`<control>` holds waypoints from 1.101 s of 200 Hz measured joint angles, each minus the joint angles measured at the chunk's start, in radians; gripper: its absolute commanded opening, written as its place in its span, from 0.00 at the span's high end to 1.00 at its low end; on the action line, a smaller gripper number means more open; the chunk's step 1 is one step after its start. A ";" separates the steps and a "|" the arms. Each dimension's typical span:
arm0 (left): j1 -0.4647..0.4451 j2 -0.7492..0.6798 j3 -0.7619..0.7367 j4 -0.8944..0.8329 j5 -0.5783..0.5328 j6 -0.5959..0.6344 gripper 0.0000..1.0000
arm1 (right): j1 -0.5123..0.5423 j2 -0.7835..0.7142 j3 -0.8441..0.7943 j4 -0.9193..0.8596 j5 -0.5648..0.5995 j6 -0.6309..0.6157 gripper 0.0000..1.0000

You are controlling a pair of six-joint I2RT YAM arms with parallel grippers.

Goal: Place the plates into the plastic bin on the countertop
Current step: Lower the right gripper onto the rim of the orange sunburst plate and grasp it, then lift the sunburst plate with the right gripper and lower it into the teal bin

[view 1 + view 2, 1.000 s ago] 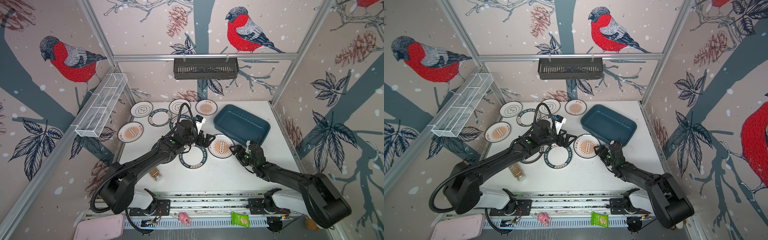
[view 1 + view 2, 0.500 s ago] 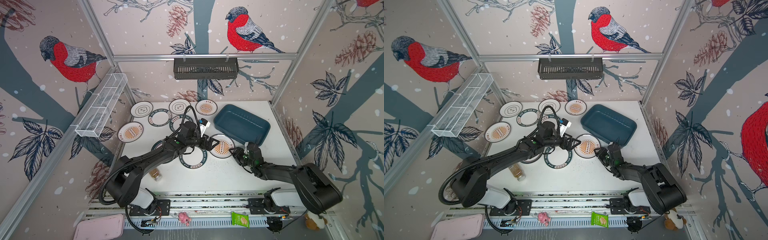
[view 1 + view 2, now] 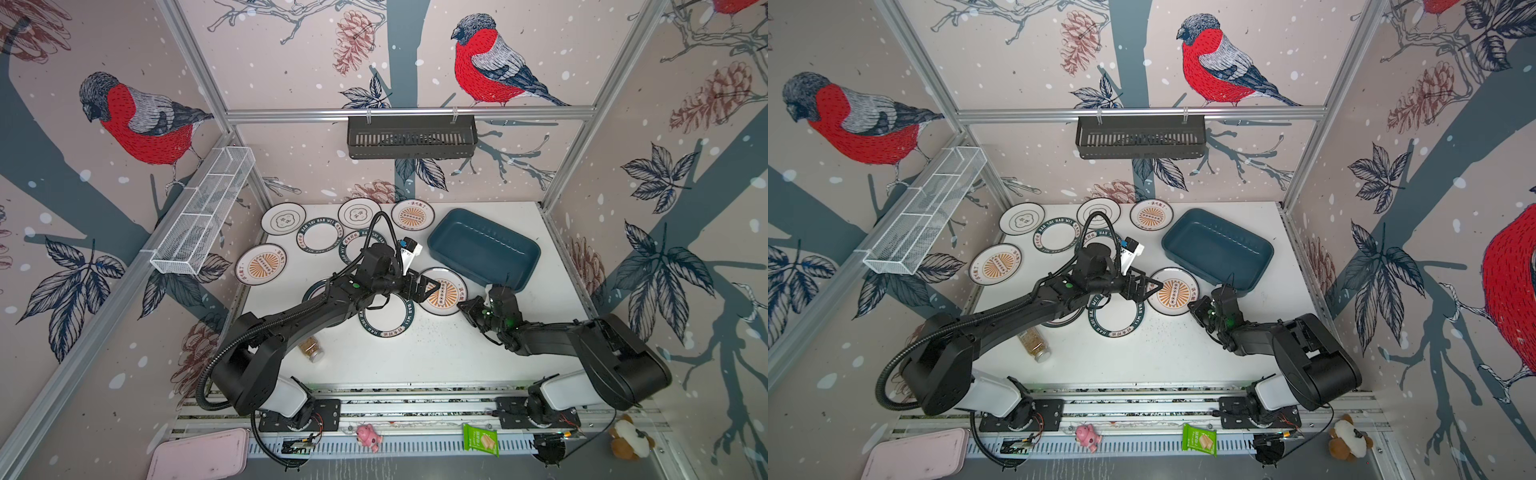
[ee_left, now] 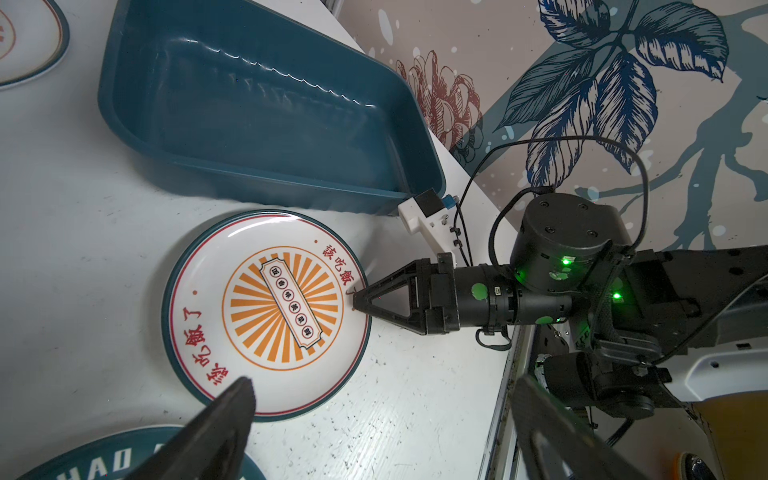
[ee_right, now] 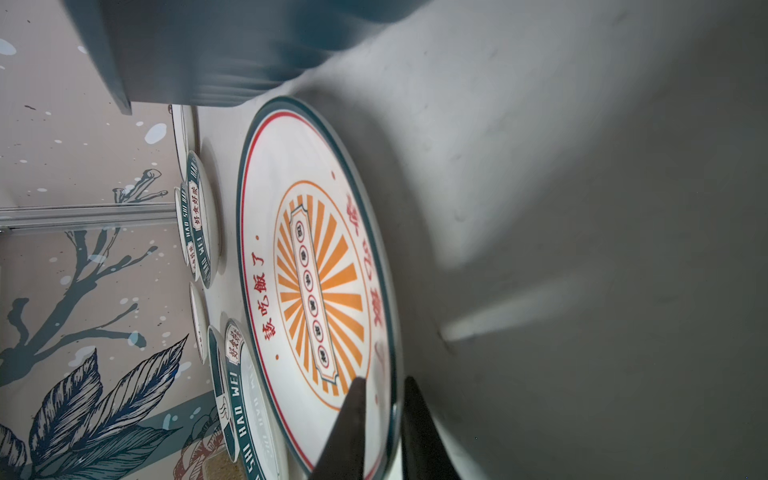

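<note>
Sunburst plate (image 4: 282, 311) edge pinched by right end effector (image 4: 357, 301), beside bin (image 4: 249, 170).

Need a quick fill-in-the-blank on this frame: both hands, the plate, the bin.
The right hand pinches the sunburst plate by its ___.
The left hand, holding nothing, is ___.
The plastic bin beside that plate is ___.
Missing words: rim; open; empty.
</note>
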State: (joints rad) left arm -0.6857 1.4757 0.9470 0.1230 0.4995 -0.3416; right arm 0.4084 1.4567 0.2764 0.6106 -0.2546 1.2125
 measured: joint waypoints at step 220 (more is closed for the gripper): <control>0.000 -0.009 0.017 -0.030 -0.008 0.008 0.04 | 0.013 -0.371 0.096 -0.460 0.084 -0.037 0.97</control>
State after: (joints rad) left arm -0.6857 1.4670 0.9638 0.0933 0.4919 -0.3336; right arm 0.4217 1.0859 0.3721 0.1509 -0.1707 1.1751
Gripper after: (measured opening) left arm 0.963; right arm 0.077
